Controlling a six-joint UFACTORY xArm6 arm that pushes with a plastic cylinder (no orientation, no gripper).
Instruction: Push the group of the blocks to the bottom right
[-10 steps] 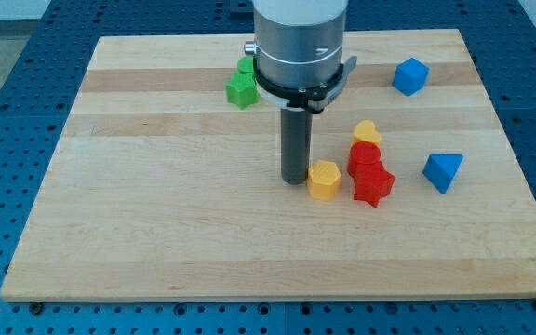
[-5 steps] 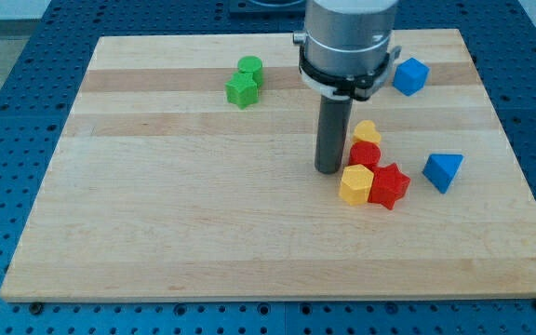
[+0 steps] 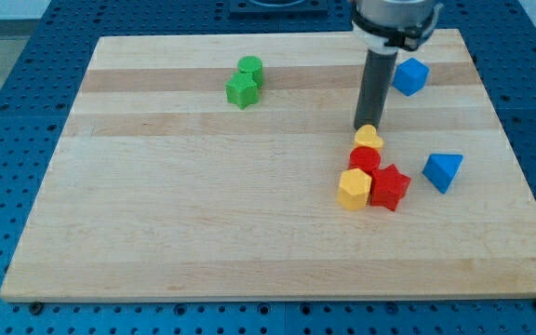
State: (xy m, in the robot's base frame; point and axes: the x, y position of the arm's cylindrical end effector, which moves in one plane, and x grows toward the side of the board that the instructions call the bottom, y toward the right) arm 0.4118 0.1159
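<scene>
Blue perforated flooring is seen around the wooden table, which fills most of the view. No gripper is carried by this arm, so nothing is held or released; only the dark rod is seen, coming down from the view's top. My tip is placed at the upper edge of the yellow rounded block, apparently touching it from above in the view.

The group of blocks is found right of the centre of the table. The yellow rounded block is at the top of the group. Just below it the red round block is placed, touching it. Below that, the yellow hexagonal block is on the left and the red star block on the right, both pressed together.

A blue triangular block is located near the group, at its right, not touching. A blue cube is seen near the top right, beside the rod. Well apart, at the upper left, a green cylinder and a green star-like block are touching each other.
</scene>
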